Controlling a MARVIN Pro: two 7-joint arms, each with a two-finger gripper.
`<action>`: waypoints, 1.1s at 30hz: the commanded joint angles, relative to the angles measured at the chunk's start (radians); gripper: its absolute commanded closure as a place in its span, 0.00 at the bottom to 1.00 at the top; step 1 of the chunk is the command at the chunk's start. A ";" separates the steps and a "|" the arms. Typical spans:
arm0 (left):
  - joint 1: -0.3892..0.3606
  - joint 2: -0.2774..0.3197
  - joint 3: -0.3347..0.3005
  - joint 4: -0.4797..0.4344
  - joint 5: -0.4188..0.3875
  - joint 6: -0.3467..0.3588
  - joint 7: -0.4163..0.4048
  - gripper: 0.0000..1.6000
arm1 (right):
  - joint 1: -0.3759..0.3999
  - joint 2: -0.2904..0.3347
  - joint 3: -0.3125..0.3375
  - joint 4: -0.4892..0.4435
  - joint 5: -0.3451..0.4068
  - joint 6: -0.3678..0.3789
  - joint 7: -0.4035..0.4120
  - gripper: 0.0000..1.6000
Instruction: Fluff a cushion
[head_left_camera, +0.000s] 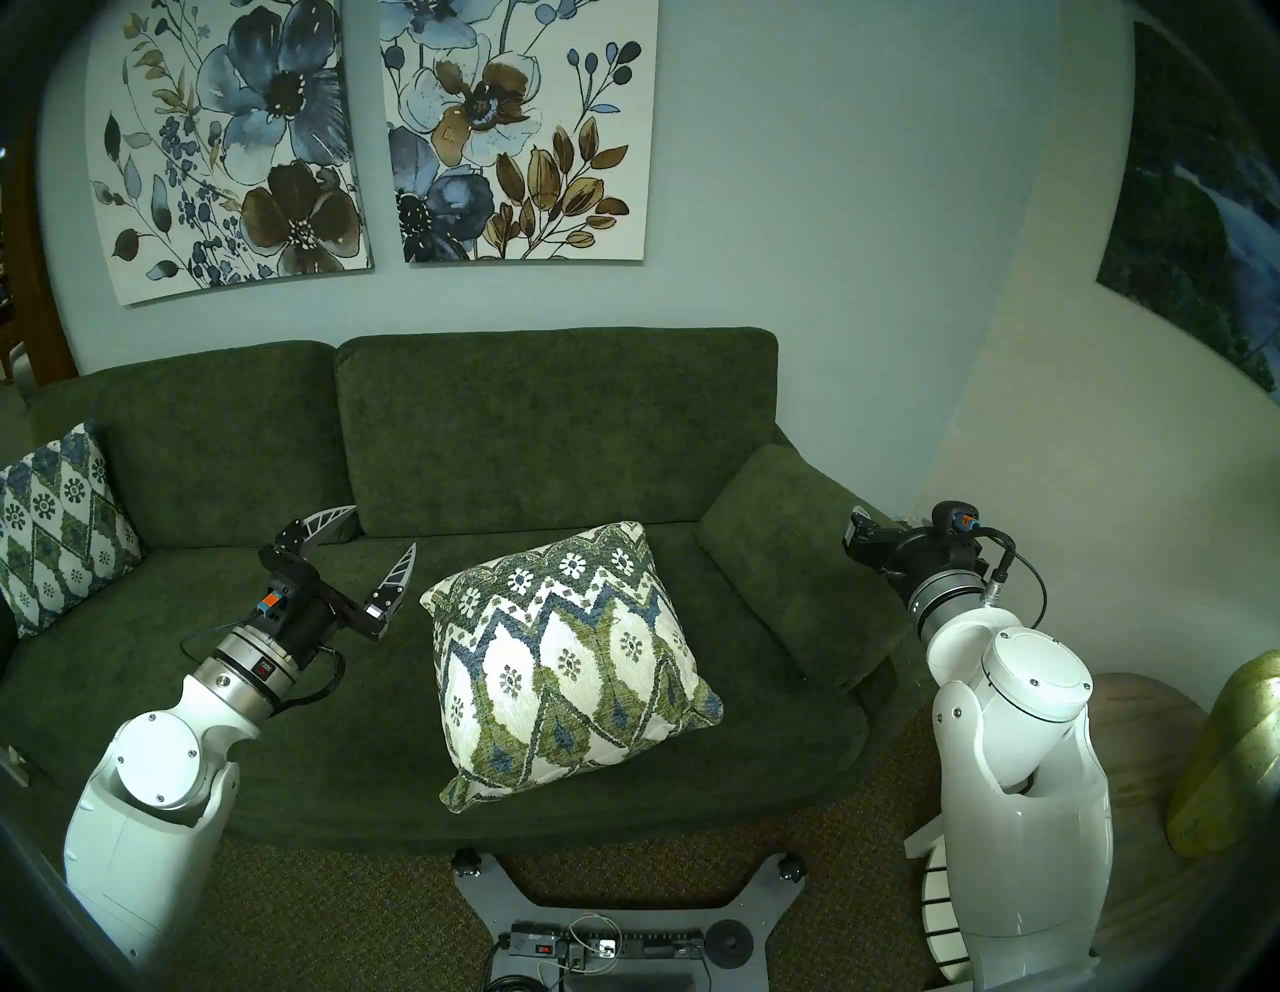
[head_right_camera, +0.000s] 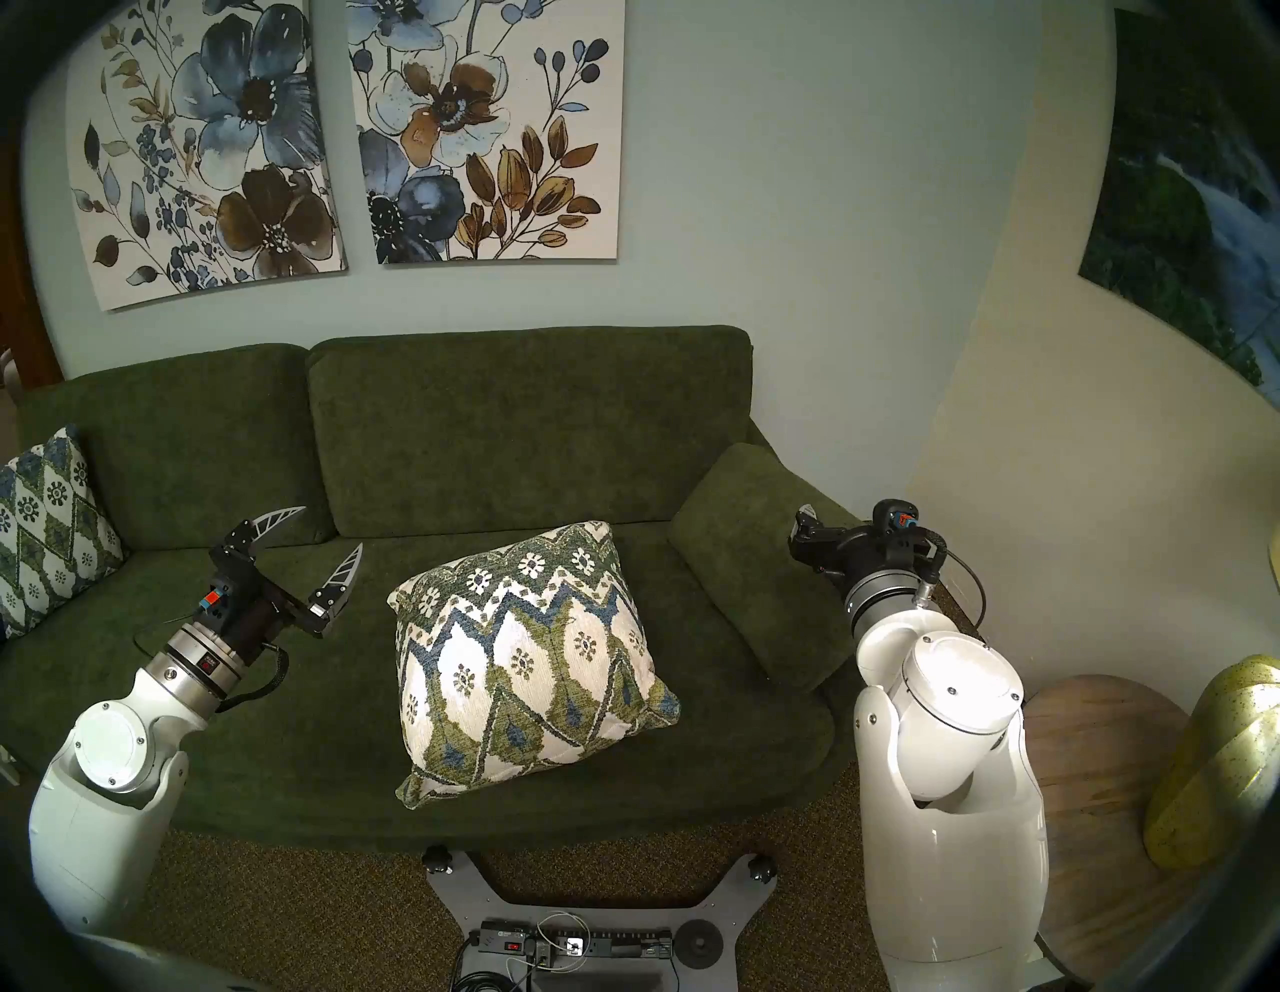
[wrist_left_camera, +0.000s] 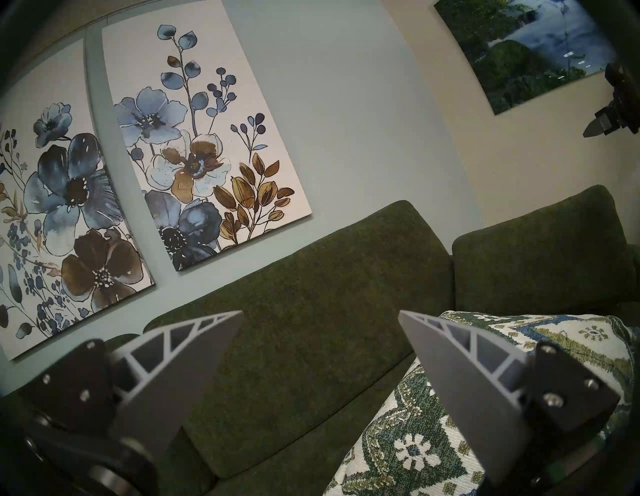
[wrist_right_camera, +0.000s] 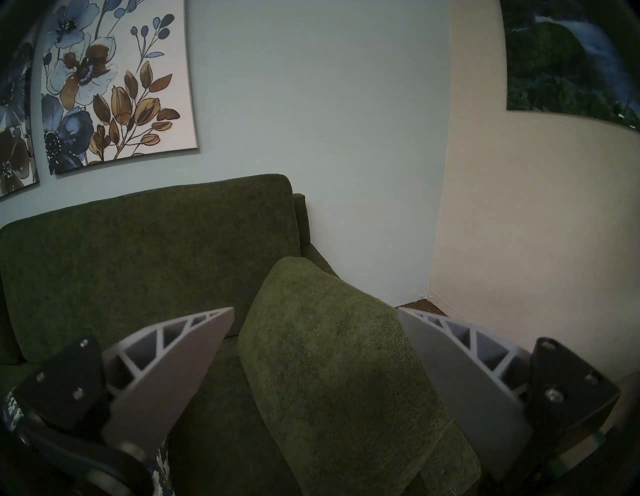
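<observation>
Patterned cushion (head_left_camera: 564, 665) lying flat on the seat of the green sofa (head_left_camera: 554, 429), between two arms with empty, wide-open jaws.

Head views show the cushion whole; the left wrist view catches only its near corner beside the left gripper (head_left_camera: 377, 530), which hangs clear of it. The right gripper (wrist_right_camera: 315, 313), mostly hidden from the head, frames the sofa's armrest bolster (wrist_right_camera: 332, 363) without touching. Floral canvases (head_left_camera: 374, 131) hang behind.
</observation>
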 joint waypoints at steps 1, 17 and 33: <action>0.000 0.002 0.000 -0.005 -0.001 -0.001 -0.002 0.00 | 0.001 0.000 0.000 -0.012 0.000 -0.001 0.000 0.00; 0.001 0.003 0.000 -0.005 -0.001 -0.002 -0.001 0.00 | 0.001 0.000 0.000 -0.012 0.000 -0.001 0.000 0.00; 0.160 -0.044 -0.009 -0.093 0.026 -0.053 -0.009 0.00 | -0.180 0.044 -0.166 -0.067 -0.066 0.022 0.049 0.00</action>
